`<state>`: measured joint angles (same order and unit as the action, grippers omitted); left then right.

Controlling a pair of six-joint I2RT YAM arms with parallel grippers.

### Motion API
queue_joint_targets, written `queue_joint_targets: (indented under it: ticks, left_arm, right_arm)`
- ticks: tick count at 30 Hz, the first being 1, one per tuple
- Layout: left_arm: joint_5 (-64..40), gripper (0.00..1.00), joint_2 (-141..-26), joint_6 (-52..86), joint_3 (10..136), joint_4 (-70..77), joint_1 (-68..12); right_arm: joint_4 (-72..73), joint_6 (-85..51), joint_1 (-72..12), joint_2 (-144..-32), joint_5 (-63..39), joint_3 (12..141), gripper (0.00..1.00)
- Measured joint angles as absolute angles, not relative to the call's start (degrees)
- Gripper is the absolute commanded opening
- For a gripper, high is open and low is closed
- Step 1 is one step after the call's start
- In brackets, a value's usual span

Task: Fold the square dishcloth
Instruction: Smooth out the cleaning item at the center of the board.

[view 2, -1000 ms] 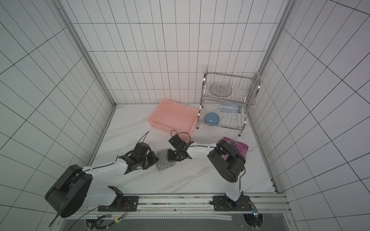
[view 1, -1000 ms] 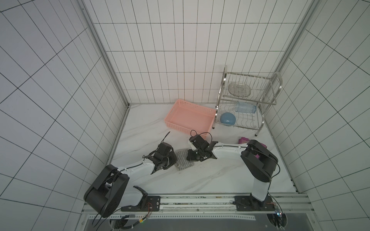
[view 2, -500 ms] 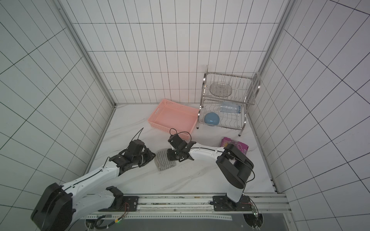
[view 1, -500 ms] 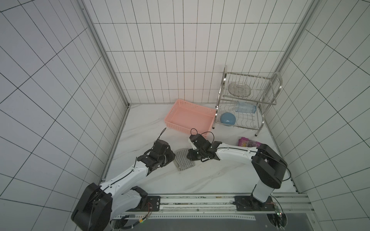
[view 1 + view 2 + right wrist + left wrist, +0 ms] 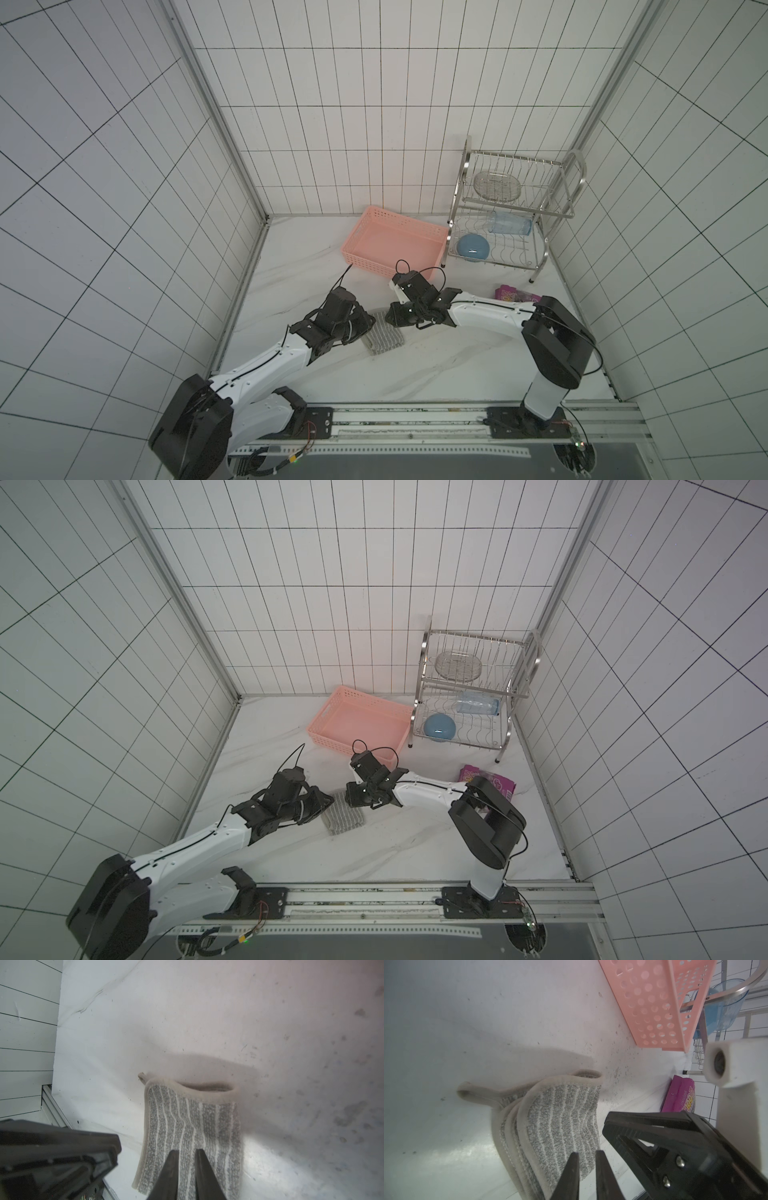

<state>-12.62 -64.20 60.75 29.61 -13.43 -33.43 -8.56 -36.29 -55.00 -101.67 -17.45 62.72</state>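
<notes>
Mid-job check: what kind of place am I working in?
Likely a mock kitchen counter inside a test booth: white tiled walls close in on three sides, a two-tier steel wire dish rack holds a round blue bowl, and a grey striped dishcloth lies on the white marble-look countertop.

Grey dishcloth (image 5: 384, 334) w/ thin white stripes, beige trim; pink basket (image 5: 374, 266); purple packet (image 5: 513, 294)

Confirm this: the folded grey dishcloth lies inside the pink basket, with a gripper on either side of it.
Wrong place. The dishcloth lies on the white table in front of the pink basket, not inside it, as both top views show. The left gripper and right gripper do flank it.
</notes>
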Motion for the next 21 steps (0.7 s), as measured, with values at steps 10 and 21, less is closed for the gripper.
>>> queue_joint_targets:
  ticks: [10,21]
  left_arm:
    - [-16.3,0.13,-72.4,61.5,24.7,-6.1,-33.6]
    - [-18.8,0.16,-77.1,58.5,22.9,0.3,-31.2]
  right_arm:
    - [-7.9,-34.4,-53.9,-109.6,-20.3,65.7,0.18]
    - [-7.1,-33.4,-52.0,-111.2,-20.0,66.1,0.15]
